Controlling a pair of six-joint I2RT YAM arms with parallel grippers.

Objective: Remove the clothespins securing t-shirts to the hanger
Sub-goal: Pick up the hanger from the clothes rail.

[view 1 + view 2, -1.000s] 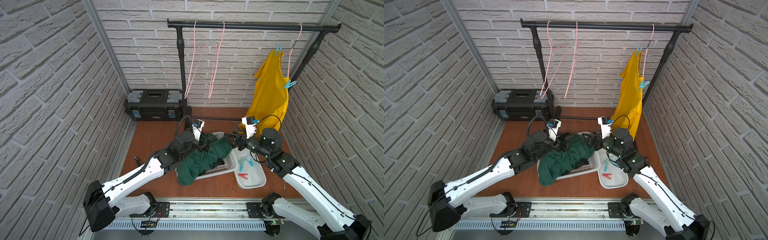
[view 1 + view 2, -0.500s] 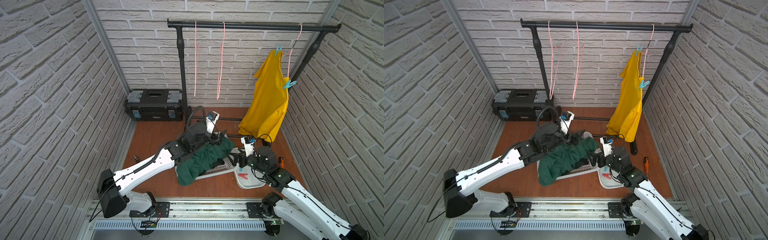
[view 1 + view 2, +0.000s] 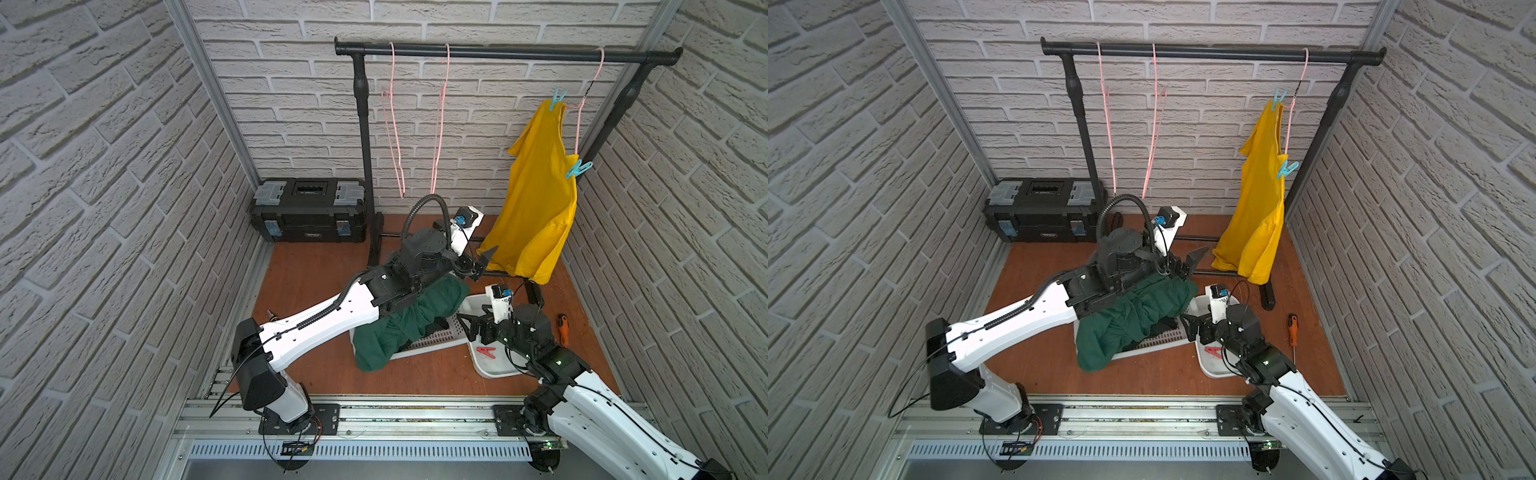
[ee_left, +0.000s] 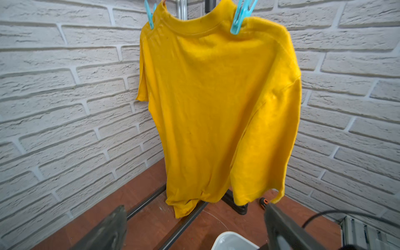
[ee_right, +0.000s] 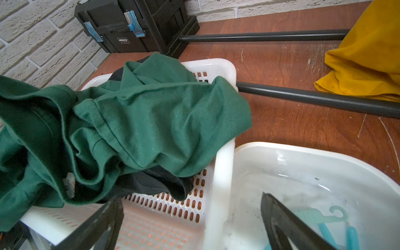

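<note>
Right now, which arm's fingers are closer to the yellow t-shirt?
Left. The left fingers are in the air in front of the yellow t-shirt; the right fingers are farther, low over the white tray.

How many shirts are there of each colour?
Yellow shirt, hanging up: 1
Green shirt, in the basket: 1
Black shirt, under the green one: 1
Total: 3
</note>
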